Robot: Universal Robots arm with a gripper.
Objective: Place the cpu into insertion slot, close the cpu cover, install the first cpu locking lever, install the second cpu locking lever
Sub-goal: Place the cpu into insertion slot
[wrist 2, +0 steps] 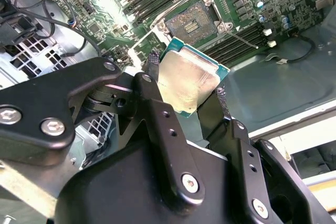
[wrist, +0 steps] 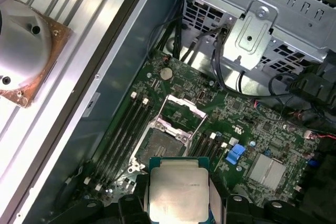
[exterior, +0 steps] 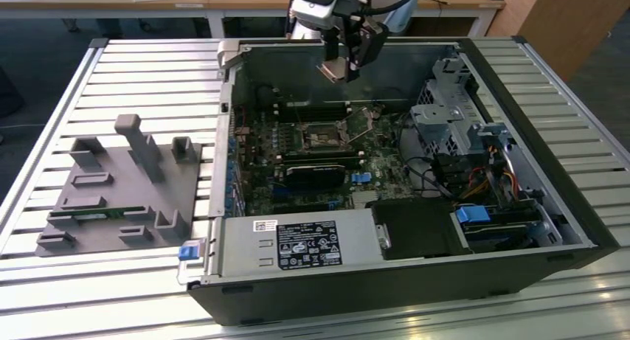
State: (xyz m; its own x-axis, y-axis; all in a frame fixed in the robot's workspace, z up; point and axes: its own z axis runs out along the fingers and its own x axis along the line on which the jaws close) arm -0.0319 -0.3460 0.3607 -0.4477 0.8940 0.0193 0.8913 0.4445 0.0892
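In the first wrist view the cpu [wrist: 178, 192] sits pinched between the jaws, and its rear edge runs off the frame. The fingers [wrist: 135, 203] of the gripper [wrist: 178, 200] are cut off there too. Just ahead of the jaws, the chip covers the near rim of the insertion slot [wrist: 164, 148]. In the second wrist view one black finger hides a corner of the chip. In the exterior view the chip is too small to make out its edges.

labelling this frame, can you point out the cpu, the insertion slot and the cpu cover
cpu [wrist 2: 186, 82], second wrist view, middle of its metal face
insertion slot [wrist: 160, 146], first wrist view, its dark centre
cpu cover [wrist: 186, 105], first wrist view, one bar of its silver frame
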